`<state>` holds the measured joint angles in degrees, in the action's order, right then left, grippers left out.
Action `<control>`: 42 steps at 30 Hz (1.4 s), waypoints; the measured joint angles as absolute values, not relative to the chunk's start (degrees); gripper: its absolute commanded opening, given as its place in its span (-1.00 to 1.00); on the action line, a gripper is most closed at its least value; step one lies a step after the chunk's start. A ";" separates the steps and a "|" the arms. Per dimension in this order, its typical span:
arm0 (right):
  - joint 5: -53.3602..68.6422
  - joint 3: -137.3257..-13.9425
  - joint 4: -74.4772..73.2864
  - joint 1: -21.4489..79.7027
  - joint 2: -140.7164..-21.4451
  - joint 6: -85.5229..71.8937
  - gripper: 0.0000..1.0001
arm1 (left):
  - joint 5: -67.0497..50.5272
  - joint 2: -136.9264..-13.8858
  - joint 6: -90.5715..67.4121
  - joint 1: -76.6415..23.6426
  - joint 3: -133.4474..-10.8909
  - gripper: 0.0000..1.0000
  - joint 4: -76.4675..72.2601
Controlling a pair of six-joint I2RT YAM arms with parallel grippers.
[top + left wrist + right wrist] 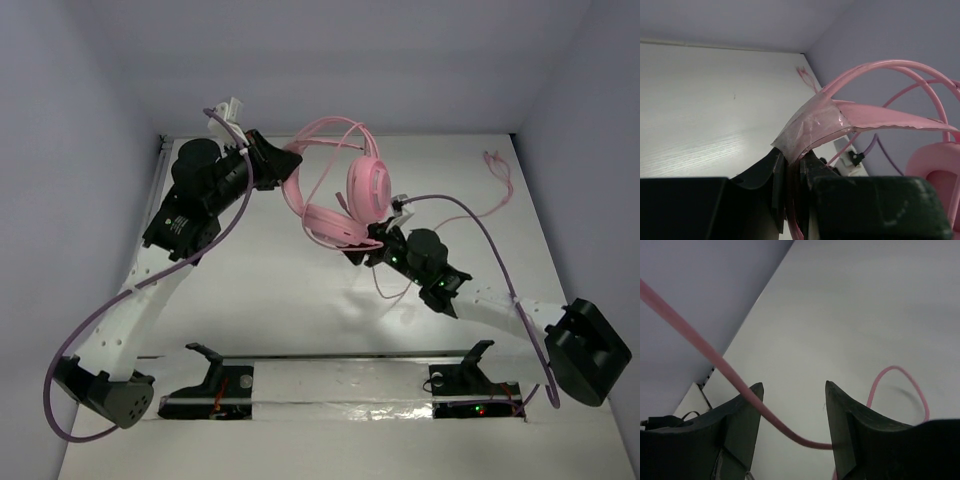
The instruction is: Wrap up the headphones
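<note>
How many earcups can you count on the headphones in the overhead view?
2. One earcup is upright near the centre of the view; the other sits just below and left of it, seen edge-on. Neither is hidden.

A white, faintly grained tabletop (290,300) fills the scene. Plain pale lilac walls (350,60) close it in on the left, far and right sides. A glossy white strip (340,372) runs along its near edge.

Toward 12 o'clock of the table (300,310), headphones (340,195). At their 9 o'clock, left gripper (284,166) around the headband (880,117). At their 5 o'clock, right gripper (792,387), cord (715,357) passing between its fingers (742,415). Cord end (497,170) on the table at 2 o'clock.
</note>
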<state>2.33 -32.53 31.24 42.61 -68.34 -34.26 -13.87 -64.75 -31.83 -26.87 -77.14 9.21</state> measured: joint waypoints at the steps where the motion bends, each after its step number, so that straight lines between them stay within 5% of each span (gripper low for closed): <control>1: 2.74 -31.92 32.14 42.61 -68.82 -34.44 0.19 | -13.52 -64.75 -32.71 -26.83 -77.30 -1.00 9.10; 15: 9.63 -34.57 42.63 49.21 -86.19 -36.38 0.22 | -5.32 -65.82 -47.31 -26.20 -75.20 -1.00 -2.59; 32: 26.74 -33.06 50.46 60.60 -77.45 -39.68 0.10 | 19.64 -68.31 -43.42 -26.63 -71.68 -1.00 -3.27; 39: 33.52 -33.26 54.43 61.39 -79.59 -42.50 -0.06 | 22.31 -68.62 -42.39 -27.44 -71.59 -1.00 -3.31; 42: 36.49 -34.26 54.83 62.96 -83.68 -43.40 -0.41 | 23.59 -68.62 -41.76 -28.67 -71.83 -1.00 -3.05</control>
<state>36.49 -34.26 54.83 62.96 -83.68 -43.40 23.59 -68.62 -41.76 -28.67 -71.83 -3.05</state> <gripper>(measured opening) 0.411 0.084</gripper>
